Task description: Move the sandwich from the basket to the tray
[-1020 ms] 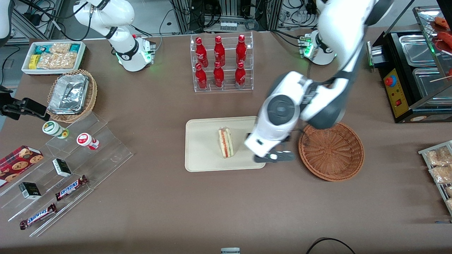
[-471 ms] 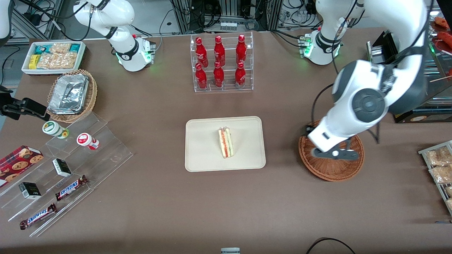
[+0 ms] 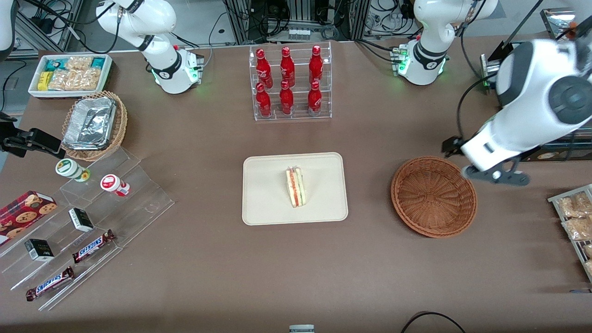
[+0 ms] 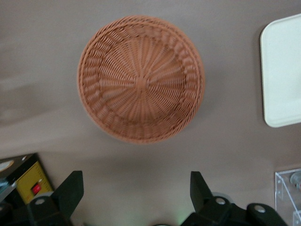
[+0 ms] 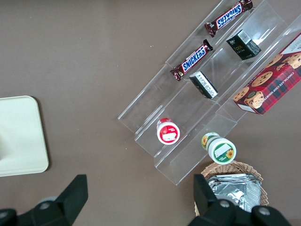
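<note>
While one sandwich (image 3: 295, 187) lies in the tray (image 3: 263, 203), the basket (image 3: 434, 198) sits bare, gripper (image 3: 496, 175) at its two o'clock, fingers (image 4: 70, 190) apart.

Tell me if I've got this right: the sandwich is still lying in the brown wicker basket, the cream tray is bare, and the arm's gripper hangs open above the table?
Not quite. The sandwich lies on the cream tray, and the basket holds nothing, as the front view shows. The rest stands: the gripper hangs open above the table, beside the basket toward the working arm's end.
</note>
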